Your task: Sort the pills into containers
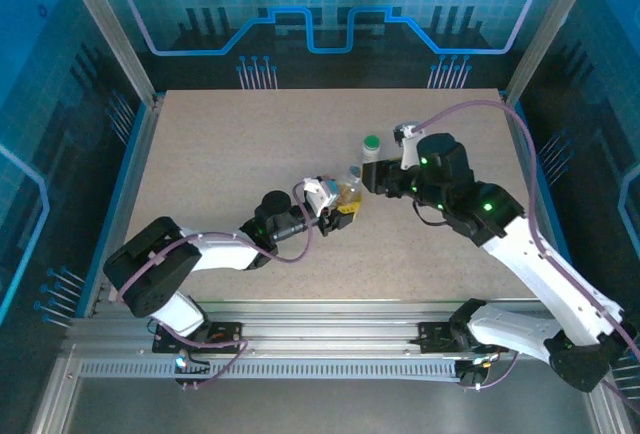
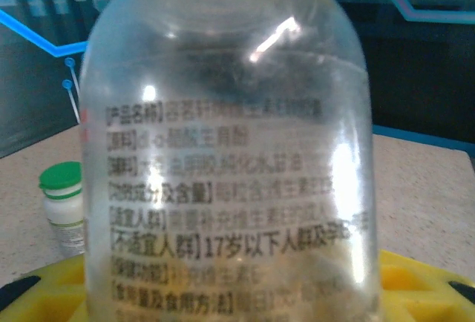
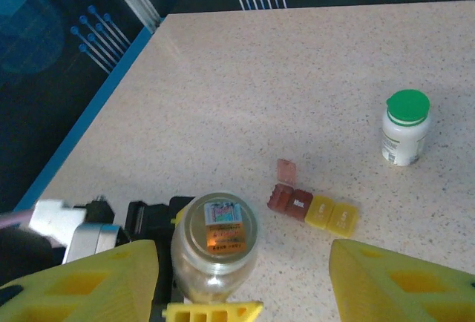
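Note:
A clear pill bottle (image 3: 214, 242) with printed Chinese text and a sealed metal-coloured lid is held upright in the air above the table's middle (image 1: 350, 192). My left gripper (image 1: 337, 211) is shut on its body, its yellow fingers (image 2: 423, 286) showing either side of the glass. Pale pills (image 2: 326, 270) lie in the bottle's bottom. My right gripper (image 1: 368, 180) hovers open above the lid, its yellow fingers (image 3: 404, 285) wide apart and touching nothing. The containers lie in a row right of the bottle: red-brown boxes (image 3: 291, 200), one with its lid (image 3: 286, 170) flipped open, and yellow boxes (image 3: 334, 214).
A small white bottle with a green cap (image 3: 405, 127) stands upright farther back, right of the containers; the overhead view shows this green-capped bottle (image 1: 371, 146) just behind my right gripper. Blue walls and metal posts (image 1: 120, 44) ring the speckled table (image 1: 230, 154).

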Available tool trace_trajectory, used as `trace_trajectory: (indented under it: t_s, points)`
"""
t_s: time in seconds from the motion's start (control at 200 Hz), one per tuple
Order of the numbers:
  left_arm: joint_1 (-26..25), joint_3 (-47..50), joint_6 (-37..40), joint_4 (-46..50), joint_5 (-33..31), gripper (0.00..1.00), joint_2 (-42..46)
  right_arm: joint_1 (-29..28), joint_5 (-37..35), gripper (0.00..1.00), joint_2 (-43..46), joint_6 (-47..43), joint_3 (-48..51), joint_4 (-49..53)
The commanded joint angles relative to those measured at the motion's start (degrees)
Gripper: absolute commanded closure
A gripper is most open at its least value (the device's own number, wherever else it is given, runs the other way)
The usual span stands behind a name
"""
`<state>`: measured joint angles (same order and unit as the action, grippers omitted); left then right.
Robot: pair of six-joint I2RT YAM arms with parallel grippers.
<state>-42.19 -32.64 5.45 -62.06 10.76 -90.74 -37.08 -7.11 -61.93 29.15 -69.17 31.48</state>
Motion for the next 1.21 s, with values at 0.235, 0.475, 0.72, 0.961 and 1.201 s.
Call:
trace_trajectory:
  t_s: [0.235, 0.475, 0.72, 0.961, 1.201]
  points:
    - [-0.4, -0.6, -1.6, -11.1, -4.6, 1.0, -3.0, -4.3, -5.0, 0.34, -10.6, 3.4, -5.5, -4.1]
    - [-0.5, -0.7, -1.3, -10.6, -4.3, 1.0, -2.2, -4.5, -5.7, 0.44, -10.4, 4.2, -3.5, -6.1]
    - [-0.9, -0.6, -0.9, -10.8, -4.3, 1.0, -2.2, -4.3, -4.9, 0.46, -10.3, 4.8, -2.6, -6.8]
    - [-1.1, -0.7, -0.7, -11.2, -4.8, 1.0, -1.2, -4.2, -4.0, 0.46, -10.9, 5.2, -1.7, -7.0]
    - [-1.1, -0.8, -0.6, -10.8, -4.7, 1.0, -0.5, -4.2, -3.6, 0.52, -9.9, 5.8, -0.1, -7.7]
